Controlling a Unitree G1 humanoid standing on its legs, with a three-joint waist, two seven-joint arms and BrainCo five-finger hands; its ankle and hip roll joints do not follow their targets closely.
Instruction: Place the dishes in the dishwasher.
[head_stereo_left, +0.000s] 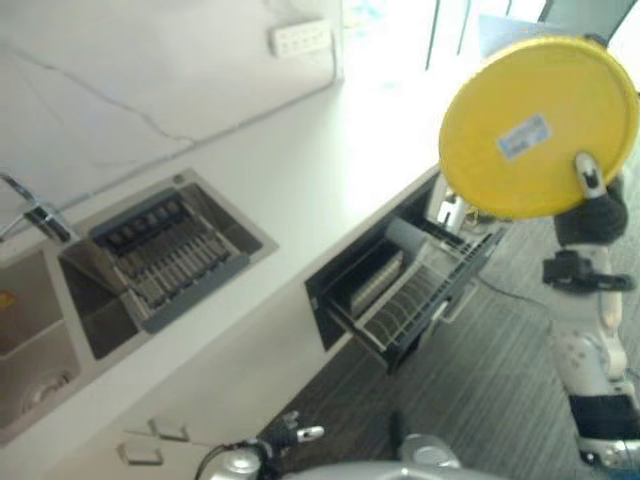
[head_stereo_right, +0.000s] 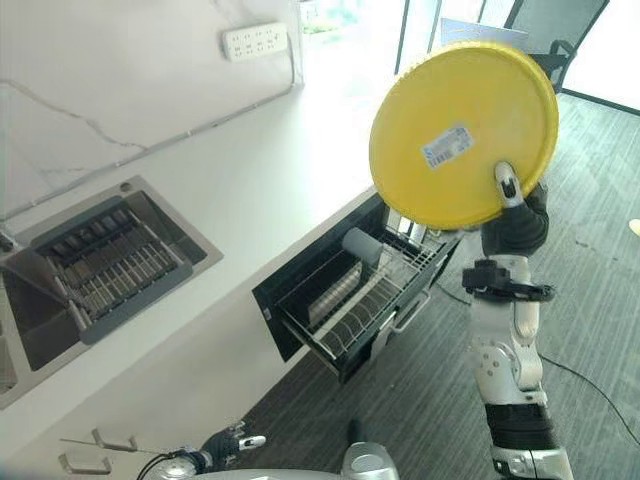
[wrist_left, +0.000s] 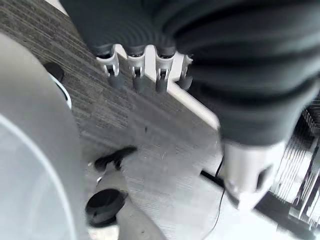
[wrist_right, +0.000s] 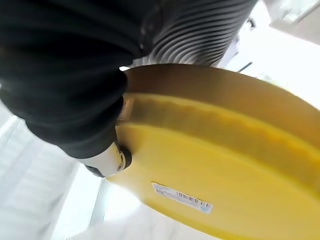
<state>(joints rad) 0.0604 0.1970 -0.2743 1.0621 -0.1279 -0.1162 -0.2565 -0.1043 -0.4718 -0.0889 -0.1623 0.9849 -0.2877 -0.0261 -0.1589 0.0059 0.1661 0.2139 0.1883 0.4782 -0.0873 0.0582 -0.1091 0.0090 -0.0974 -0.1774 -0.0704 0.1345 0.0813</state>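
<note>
Plate first: the round yellow plastic plate (head_stereo_left: 535, 125) is up in the air in the left eye view, stood nearly on edge, its underside with a white sticker facing the camera. The right hand (head_stereo_left: 592, 192) pinches its lower rim, thumb across the underside. It hangs above the pulled-out dishwasher drawer (head_stereo_left: 410, 290) with its wire rack, set under the white countertop (head_stereo_left: 300, 190).

Right eye view, same deal: plate well above the drawer, not touching it. Steel sink (head_stereo_right: 100, 265) with a grey drying rack sits further left in the counter, and a white wall socket strip (head_stereo_right: 253, 41) is up on the wall.

Left wrist view: the left hand (wrist_left: 137, 67) hangs over grey carpet floor (wrist_left: 150, 145), fingers loosely straight, holding nothing.

Right wrist view: the thumb presses on the plate's underside, rim running off away from the wrist.
</note>
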